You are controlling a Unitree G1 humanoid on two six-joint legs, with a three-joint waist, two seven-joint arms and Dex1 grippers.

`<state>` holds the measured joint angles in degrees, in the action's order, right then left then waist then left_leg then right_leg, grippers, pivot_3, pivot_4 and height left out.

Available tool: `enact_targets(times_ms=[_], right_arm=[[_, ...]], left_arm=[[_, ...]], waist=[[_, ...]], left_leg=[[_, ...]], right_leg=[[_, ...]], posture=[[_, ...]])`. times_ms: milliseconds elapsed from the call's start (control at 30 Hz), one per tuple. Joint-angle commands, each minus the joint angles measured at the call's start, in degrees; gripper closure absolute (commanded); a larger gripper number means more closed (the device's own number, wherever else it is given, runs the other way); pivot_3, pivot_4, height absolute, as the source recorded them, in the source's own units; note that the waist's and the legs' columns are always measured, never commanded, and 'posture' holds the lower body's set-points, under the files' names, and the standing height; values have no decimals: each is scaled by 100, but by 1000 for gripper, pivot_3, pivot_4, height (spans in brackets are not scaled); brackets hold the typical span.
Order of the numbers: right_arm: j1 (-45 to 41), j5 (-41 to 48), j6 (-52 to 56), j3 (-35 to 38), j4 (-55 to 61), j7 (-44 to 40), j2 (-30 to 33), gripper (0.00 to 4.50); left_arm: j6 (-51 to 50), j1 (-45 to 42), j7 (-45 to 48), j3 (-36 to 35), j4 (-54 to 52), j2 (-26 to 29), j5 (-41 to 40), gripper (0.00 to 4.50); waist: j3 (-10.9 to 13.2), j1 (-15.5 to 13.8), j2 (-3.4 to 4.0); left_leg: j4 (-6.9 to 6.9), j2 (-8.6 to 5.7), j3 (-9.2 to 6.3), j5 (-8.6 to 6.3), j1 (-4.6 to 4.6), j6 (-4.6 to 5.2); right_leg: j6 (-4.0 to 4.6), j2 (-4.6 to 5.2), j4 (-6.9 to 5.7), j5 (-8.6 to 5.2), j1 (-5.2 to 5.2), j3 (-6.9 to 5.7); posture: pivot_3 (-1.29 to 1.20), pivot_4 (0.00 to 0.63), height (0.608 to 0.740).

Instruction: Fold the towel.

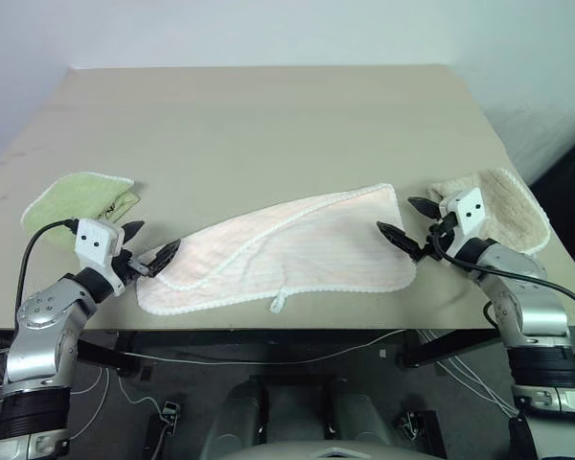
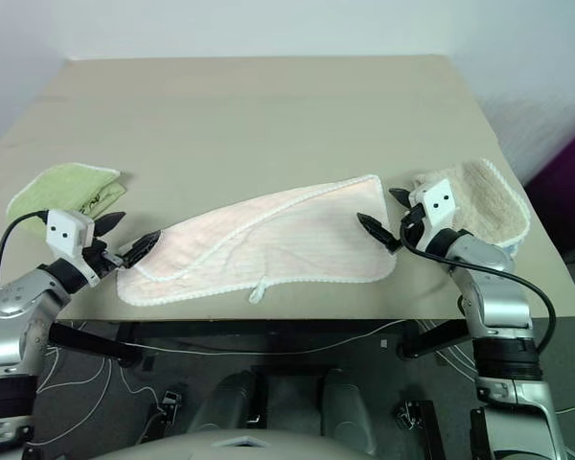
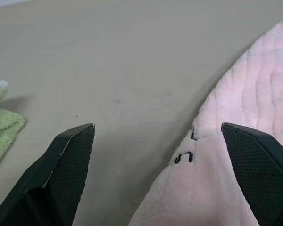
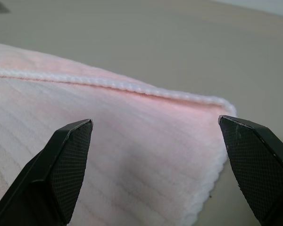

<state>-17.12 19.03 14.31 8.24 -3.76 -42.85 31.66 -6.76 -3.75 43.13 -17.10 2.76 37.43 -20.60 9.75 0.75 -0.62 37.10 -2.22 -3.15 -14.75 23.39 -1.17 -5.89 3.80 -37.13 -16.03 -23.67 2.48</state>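
Left gripper (image 1: 149, 247) and right gripper (image 1: 407, 220) gape empty at the towel's (image 1: 287, 254) ends.

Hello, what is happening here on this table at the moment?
A two-armed robot is working on a pink towel lying loosely folded on the table. The left gripper and right gripper are both open, one at each end of it, holding nothing. A green towel and a beige towel lie at the sides.

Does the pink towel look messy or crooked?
Yes. The pink towel lies slanted across the table, folded unevenly so its white scalloped edges don't line up, and its loop tag sticks out at the front. Nothing looks torn or spilled.
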Motion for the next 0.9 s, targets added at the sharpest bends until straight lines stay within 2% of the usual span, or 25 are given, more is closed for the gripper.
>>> enact_targets(times_ms=[33,167,367,633,900], right_arm=[[14,8,-140,-4,144,99,-148,14],[208,-24,-182,-55,238,160,-272,14],[288,-63,-229,-128,207,196,-353,14],[73,95,-305,-79,265,201,-506,14],[-12,341,-225,82,552,307,-572,14]], left_arm=[[883,181,669,-84,73,539,293,0],[1785,276,1190,-53,493,1146,672,0],[2935,278,1904,209,934,1687,978,0],[3546,163,1914,714,890,1712,1345,0],[4076,-218,1311,1129,993,1504,1999,0]], waist=[[0,11,2],[0,-4,3],[1,1,5],[1,4,9],[0,-2,9]], left_leg=[[-3,0,1,0,0,0],[-4,0,1,0,-1,0],[-6,-1,1,-1,0,1],[-9,-1,1,-1,-1,1],[-7,-2,2,-2,-1,2]], right_leg=[[0,0,0,0,-1,1],[2,4,3,-1,0,0],[3,10,5,-1,0,0],[2,9,4,-1,-1,-1],[1,4,2,0,1,-7]], posture=[[0,150,740],[0,150,740],[0,150,740],[0,150,740],[0,150,740]])
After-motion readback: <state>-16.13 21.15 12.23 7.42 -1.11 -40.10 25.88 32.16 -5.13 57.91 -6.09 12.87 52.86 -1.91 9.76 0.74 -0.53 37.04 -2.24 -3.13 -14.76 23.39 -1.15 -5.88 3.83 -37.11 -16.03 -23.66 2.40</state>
